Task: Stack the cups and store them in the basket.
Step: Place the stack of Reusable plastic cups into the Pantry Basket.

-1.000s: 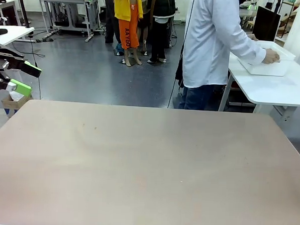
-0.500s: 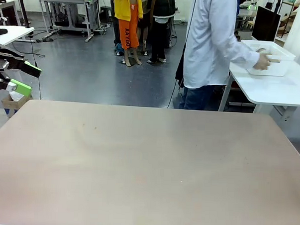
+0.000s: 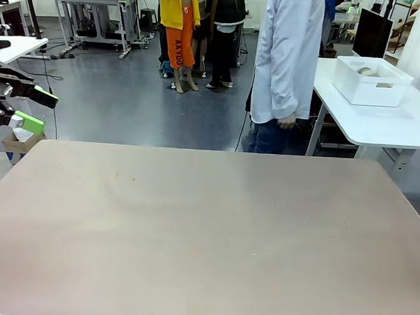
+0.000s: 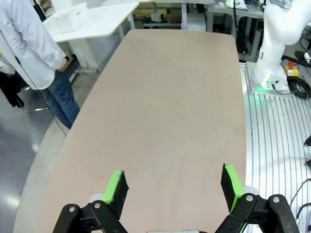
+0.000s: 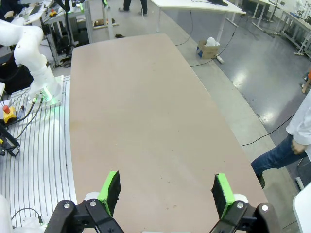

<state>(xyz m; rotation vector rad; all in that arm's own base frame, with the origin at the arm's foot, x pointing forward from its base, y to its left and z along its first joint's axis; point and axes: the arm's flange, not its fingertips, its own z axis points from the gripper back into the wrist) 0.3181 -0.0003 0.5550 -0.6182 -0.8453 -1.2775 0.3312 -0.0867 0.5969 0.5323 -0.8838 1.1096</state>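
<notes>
Basket (image 3: 373,82) is seen on the far-right side bench (image 3: 379,123), cups (image 3: 367,69) inside, well apart from both claws. Left claw (image 4: 172,189) and right claw (image 5: 165,190) are spread wide, nothing held.

Beige tabletop, white basket, black-and-green tools

The tabletop (image 3: 206,234) is a plain matte pinkish beige, unpatterned but for a few faint specks. Beyond its far right corner, on a white side table (image 3: 386,123), the basket (image 3: 372,84) is solid white; something tan, possibly cups, shows over its rim, too small to tell. The person (image 3: 287,63) at the far edge wears a pale blue-white shirt and dark blue jeans. The left tool (image 4: 172,191) and the right tool (image 5: 165,191) are black with bright green pads (image 4: 115,187). The floor (image 3: 142,106) is glossy dark grey.
</notes>
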